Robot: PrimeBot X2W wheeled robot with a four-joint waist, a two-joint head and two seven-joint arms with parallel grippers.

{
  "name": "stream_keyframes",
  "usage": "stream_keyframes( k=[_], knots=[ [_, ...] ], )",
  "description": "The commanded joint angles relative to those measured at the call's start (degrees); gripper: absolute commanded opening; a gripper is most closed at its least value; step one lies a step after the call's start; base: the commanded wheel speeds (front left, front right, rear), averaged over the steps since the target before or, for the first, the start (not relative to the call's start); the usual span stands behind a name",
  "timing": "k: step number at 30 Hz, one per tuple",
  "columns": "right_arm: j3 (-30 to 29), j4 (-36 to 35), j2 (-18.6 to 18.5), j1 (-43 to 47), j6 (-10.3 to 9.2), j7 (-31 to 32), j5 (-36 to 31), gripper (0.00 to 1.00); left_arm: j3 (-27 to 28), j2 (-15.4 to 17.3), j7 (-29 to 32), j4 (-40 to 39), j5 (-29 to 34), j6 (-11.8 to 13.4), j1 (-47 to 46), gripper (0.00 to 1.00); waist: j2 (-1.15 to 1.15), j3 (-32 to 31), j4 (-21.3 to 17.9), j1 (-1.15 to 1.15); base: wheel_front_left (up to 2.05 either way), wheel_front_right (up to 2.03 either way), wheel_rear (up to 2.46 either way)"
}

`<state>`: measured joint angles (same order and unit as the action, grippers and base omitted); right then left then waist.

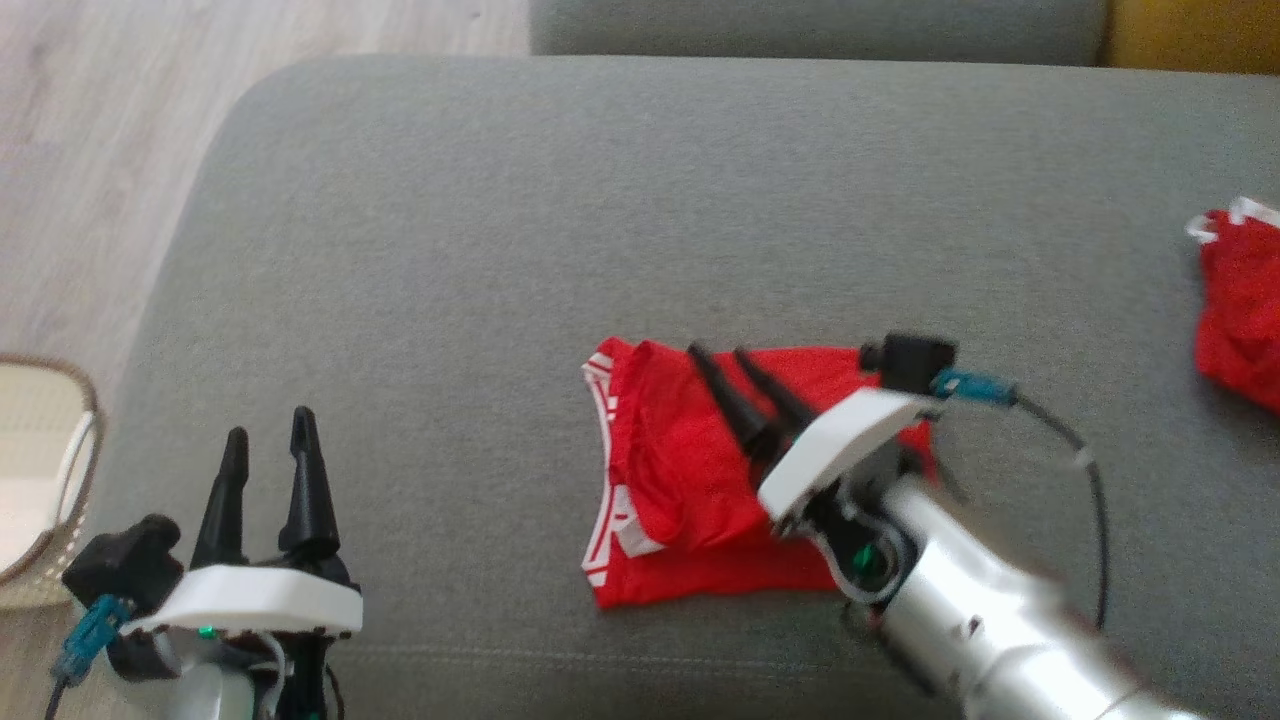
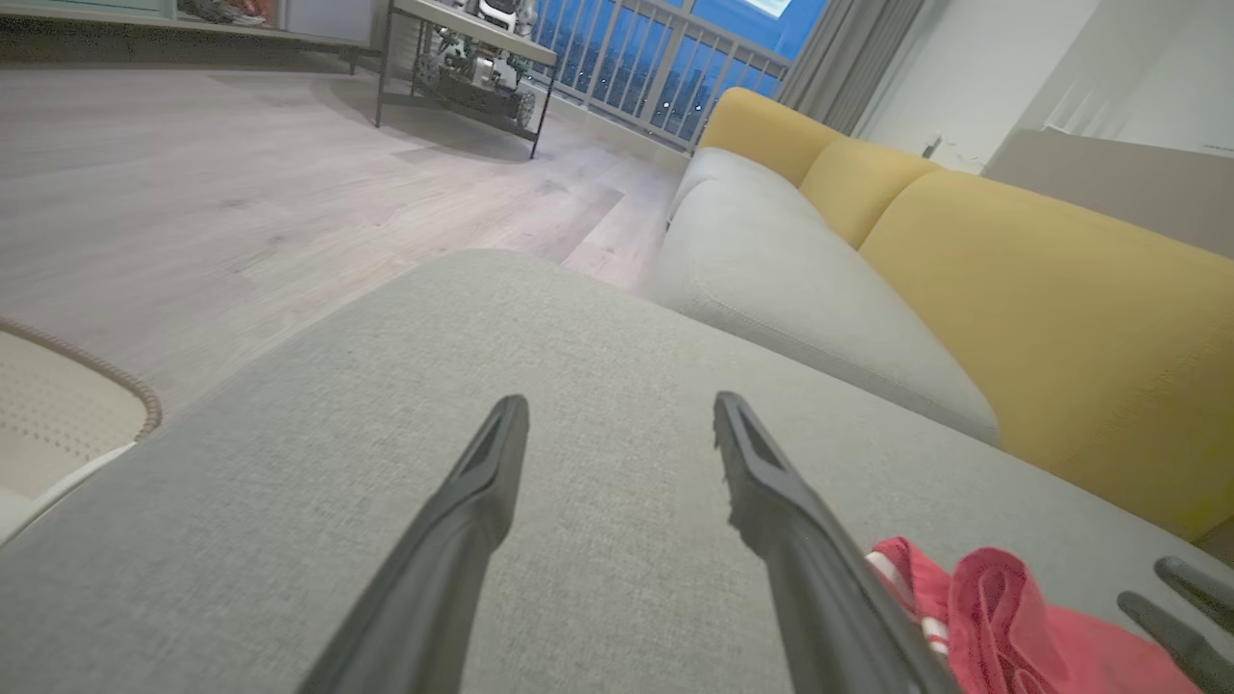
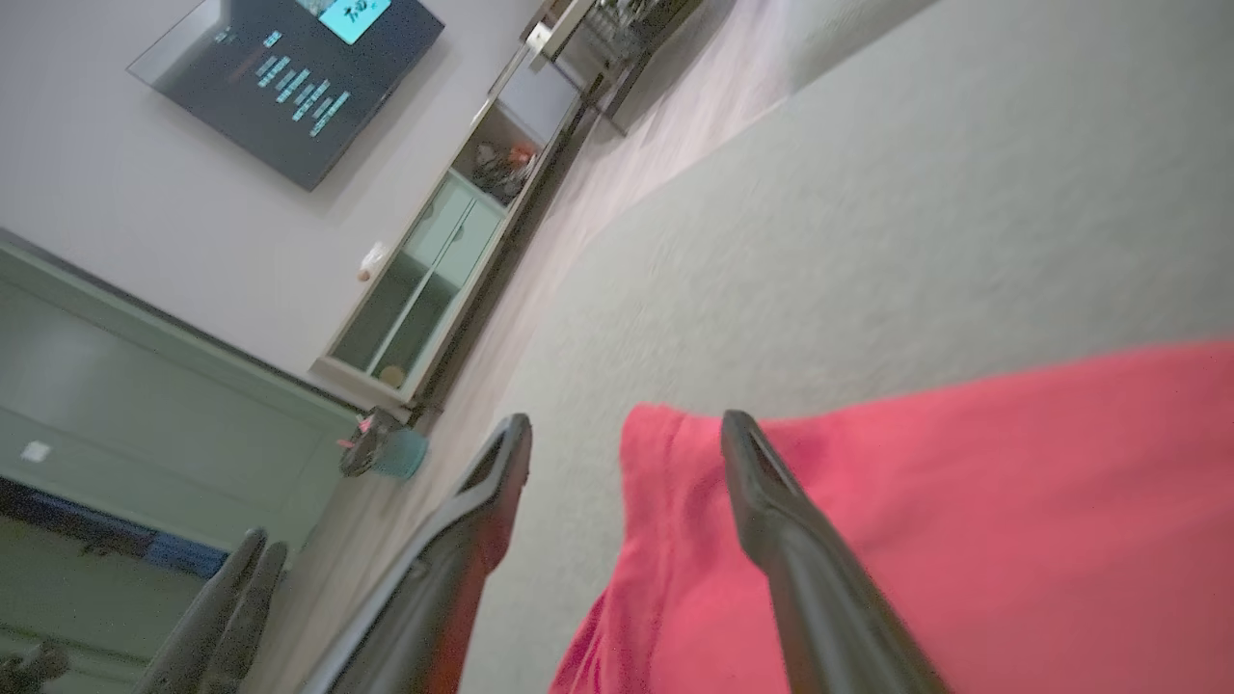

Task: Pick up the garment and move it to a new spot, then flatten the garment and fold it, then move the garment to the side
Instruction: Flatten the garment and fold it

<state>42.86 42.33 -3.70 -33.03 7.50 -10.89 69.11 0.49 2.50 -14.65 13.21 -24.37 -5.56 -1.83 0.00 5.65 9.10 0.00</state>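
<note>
Hanging over the red garment [image 1: 670, 470], my right gripper [image 1: 720, 353] had its two fingers spread with nothing pinched between them, pointing across the cloth toward the white-striped waistband [image 1: 603, 420] on my left. The garment lay loosely folded midway along the grey sofa cushion [image 1: 600, 200], its longer side running left to right, directly under that arm. My left gripper [image 1: 270, 422], likewise spread and empty, sat well apart to the garment's left, so I judged the right arm the nearer.
</note>
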Motion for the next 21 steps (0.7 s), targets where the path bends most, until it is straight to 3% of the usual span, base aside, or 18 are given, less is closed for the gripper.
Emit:
stream_keyframes(
  k=[1, 10, 13, 18, 21],
  knots=[
    [-1.4, -0.5, 0.8, -3.3, -0.01, -1.0, -1.9, 1.0, 1.9, 0.4, -0.3, -2.2, 0.2, -0.1, -1.6, 1.0, 0.0, -0.9, -1.6, 0.0, 0.0, 0.0, 0.0],
    [-8.5, 1.2, -7.3, -7.1, -0.01, -2.4, -18.9, 1.0, 1.2, 0.4, -0.3, -3.7, 0.4, -0.1, -1.5, 1.0, 0.0, -1.9, -5.1, 0.0, 0.0, 0.0, 0.0],
    [-11.3, -0.1, -10.5, -6.3, -0.01, -3.1, -28.0, 1.0, 1.0, 0.4, -0.3, -4.9, 0.1, 0.1, -1.9, 1.0, 0.0, -1.9, -6.0, 0.0, 0.0, 0.0, 0.0],
    [-20.2, -6.3, -12.5, -0.9, -0.01, -3.9, -42.4, 1.0, 0.8, 0.4, -0.3, -7.2, -0.1, 1.1, -2.1, 1.0, 0.0, -1.6, -7.1, 0.0, 0.0, 0.0, 0.0],
    [-27.4, -14.0, -12.7, 4.2, -0.01, -4.1, -55.5, 1.0, 1.3, 0.4, -0.3, -10.0, 1.1, 2.0, -2.1, 1.0, 0.0, -1.4, -7.5, 0.0, 0.0, 0.0, 0.0]
  ],
)
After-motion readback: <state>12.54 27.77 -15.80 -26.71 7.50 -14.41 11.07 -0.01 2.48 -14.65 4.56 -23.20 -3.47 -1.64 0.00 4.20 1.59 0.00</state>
